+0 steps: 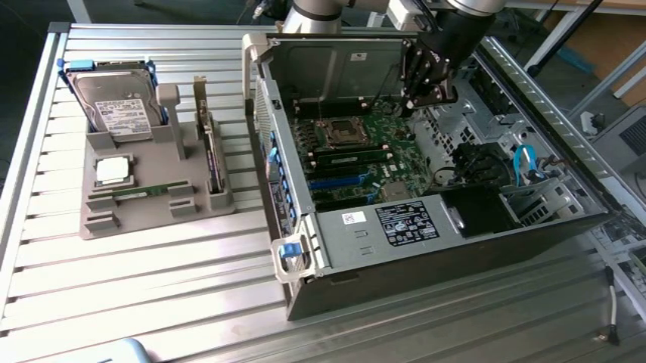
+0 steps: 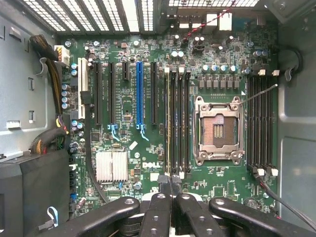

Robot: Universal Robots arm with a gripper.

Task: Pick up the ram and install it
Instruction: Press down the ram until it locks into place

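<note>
layout | grey plastic parts tray (image 1: 141,162) at exterior view's left, open black metal computer case (image 1: 404,280) at right, both on slatted aluminium table (image 1: 151,280) | tray: silver hard drive (image 1: 116,106) far end, square silver processor chip (image 1: 113,170) middle, thin green ram stick (image 1: 150,190) nearer, dark expansion card (image 1: 212,155) upright on case-side edge | case: second green ram stick (image 1: 353,157) slotted in green motherboard (image 1: 394,162), beside metal processor socket (image 1: 341,132)
</note>
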